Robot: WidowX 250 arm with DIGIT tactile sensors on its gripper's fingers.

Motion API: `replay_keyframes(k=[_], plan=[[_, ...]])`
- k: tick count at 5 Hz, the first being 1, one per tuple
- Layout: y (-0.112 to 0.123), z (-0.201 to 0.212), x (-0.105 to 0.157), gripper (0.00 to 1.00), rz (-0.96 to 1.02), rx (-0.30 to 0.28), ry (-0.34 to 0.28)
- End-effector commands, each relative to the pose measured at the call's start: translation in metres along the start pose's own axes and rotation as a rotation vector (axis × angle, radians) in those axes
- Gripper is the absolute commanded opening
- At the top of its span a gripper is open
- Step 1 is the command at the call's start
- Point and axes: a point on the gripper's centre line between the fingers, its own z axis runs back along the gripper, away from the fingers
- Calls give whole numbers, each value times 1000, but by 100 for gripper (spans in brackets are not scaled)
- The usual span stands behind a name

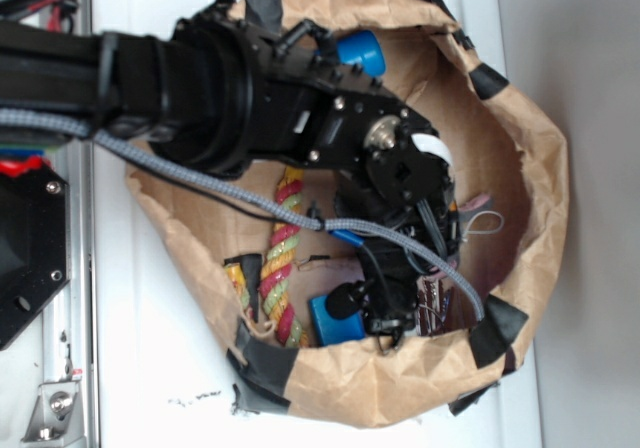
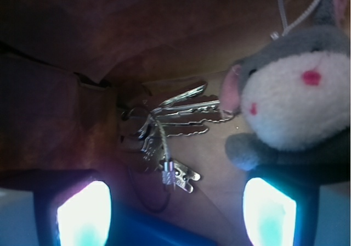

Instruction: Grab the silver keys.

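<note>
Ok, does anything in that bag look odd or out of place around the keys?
Nothing damaged or spilled. The silver keys lie fanned on the bag floor between the open tool fingers, but the grey plush mouse crowds the right finger, so it could get caught.

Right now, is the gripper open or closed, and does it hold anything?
Gripper: open and holding nothing; the silver keys lie ahead between its fingers, untouched.

Plush mouse (image 2: 296, 100) cut off right; pincer (image 2: 175, 213) fingertips overexposed.
</note>
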Motion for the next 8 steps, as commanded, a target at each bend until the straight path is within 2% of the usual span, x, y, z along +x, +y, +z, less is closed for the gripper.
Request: replay_keyframes(k=[1, 3, 4, 5, 8], plan=[[-10, -12, 3, 0, -98, -12, -7], [-6, -13, 6, 0, -79, 0, -2], [-4, -7, 6, 76, -84, 22, -13], [-7, 19, 6, 100, -124, 67, -17], [-7, 19, 6, 100, -124, 67, -17]])
